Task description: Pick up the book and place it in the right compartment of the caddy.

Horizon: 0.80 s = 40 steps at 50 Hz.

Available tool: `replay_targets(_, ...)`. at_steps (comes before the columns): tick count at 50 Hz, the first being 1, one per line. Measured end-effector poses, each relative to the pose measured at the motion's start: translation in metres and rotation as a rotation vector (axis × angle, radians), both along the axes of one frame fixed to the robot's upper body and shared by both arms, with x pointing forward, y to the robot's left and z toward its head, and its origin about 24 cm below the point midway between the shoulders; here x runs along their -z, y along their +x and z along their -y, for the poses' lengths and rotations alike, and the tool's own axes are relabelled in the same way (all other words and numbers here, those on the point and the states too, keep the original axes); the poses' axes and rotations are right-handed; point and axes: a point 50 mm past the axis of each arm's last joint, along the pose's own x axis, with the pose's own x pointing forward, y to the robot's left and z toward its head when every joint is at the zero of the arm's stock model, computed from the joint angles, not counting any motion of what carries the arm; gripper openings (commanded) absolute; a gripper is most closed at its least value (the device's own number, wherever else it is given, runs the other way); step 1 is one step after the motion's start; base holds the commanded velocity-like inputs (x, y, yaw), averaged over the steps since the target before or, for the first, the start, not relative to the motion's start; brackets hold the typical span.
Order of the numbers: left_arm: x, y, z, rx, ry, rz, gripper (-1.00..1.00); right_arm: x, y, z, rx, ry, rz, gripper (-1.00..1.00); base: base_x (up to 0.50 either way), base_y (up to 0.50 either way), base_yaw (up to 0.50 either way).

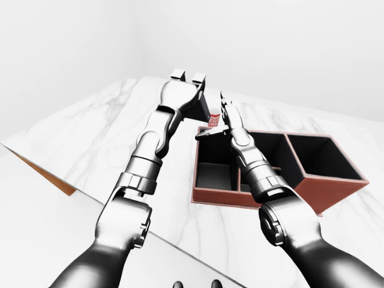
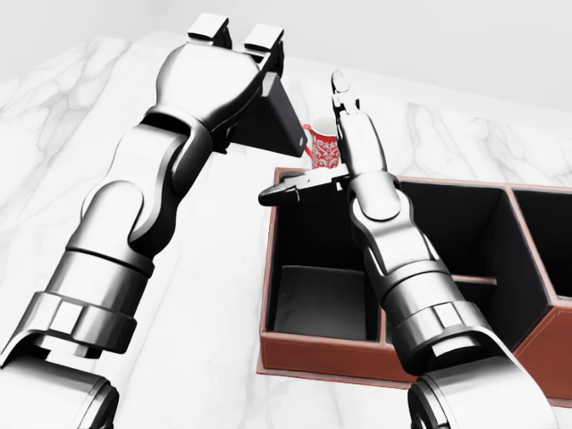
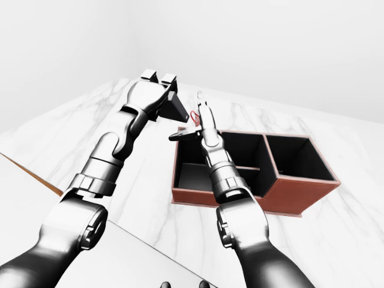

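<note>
Head view shows the left hand (image 2: 228,67) raised above the marble counter (image 2: 71,116), its fingers (image 2: 266,49) closed round a dark, flat book (image 2: 277,121) that hangs tilted beneath the palm, clear of the counter surface. The book sits just to the upper left of the caddy (image 2: 313,357), near its far left corner, and partly hides a red patterned mug (image 2: 323,147) standing on the counter past the caddy.

The right hand (image 2: 335,147) reaches over the caddy's left compartment with its fingers spread: one points up and away, another sticks out sideways to the left toward the book. It holds nothing, and whether that sideways finger touches the book's lower edge cannot be told.

The left-eye view makes the layout plain: the caddy is a brown box with dark interiors, a divided section at left and a larger right compartment (image 1: 315,156), which shows nothing inside.

Judging by this, the pick-up is done and the carry is under way. What is left is most of the travel: the book must cross the whole left section, line up over the right compartment, go down into it and be released.
</note>
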Motion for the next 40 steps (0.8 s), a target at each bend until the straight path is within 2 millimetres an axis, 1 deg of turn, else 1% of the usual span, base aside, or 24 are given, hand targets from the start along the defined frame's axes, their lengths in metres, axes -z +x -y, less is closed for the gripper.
replay_targets(9,0.0,-0.006,0.0,0.006,0.008,-0.006,-1.0,0.001,0.0,-0.001,0.0,-0.001,-0.004,1.0,0.0,0.0,0.0)
replay_targets(31,0.007,-0.022,0.004,0.024,0.022,-0.038,-1.0,-0.006,0.002,-0.001,-0.001,-0.002,0.012,1.0,0.0,0.0,0.0)
replay_targets(40,0.005,-0.028,0.008,0.038,0.023,-0.04,-1.0,-0.004,0.001,-0.002,-0.003,-0.002,0.007,1.0,0.0,0.0,0.0)
